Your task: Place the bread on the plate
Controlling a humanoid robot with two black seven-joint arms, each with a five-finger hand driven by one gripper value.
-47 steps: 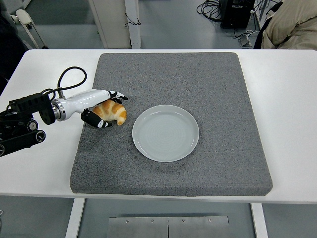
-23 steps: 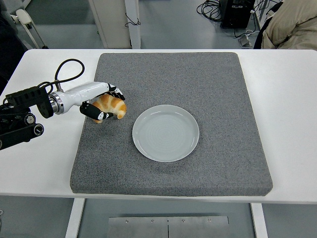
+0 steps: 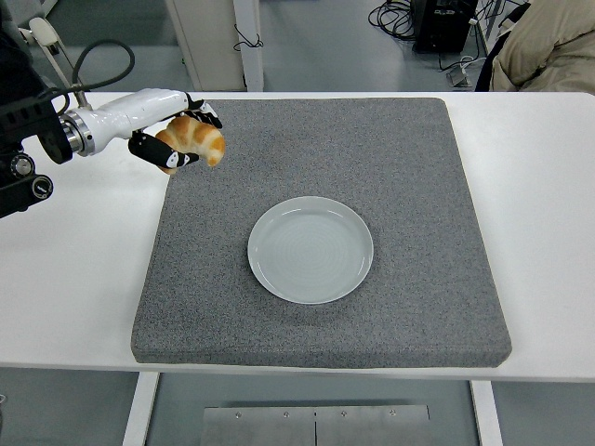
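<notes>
the bread (image 3: 196,139), a golden croissant-shaped roll, is up off the surface, held over the far left corner of the grey mat (image 3: 409,167), right at the mat's left edge. the left hand (image 3: 170,135) has it pinched: dark-tipped fingers (image 3: 204,113) curl over its top and far side while the thumb presses from below, so the roll sits wedged between them. the hand's white forearm runs back to the left edge of the picture, with a black cable looping above it.

the plate (image 3: 310,249), pale blue-grey and round, lies flat near the middle of the mat, well apart from the bread, nearer the table's front edge and to its right. nothing lies on it.

the mat covers most of the white table (image 3: 539,186). a person's beige sleeve (image 3: 548,42) shows past the table's far right corner.
</notes>
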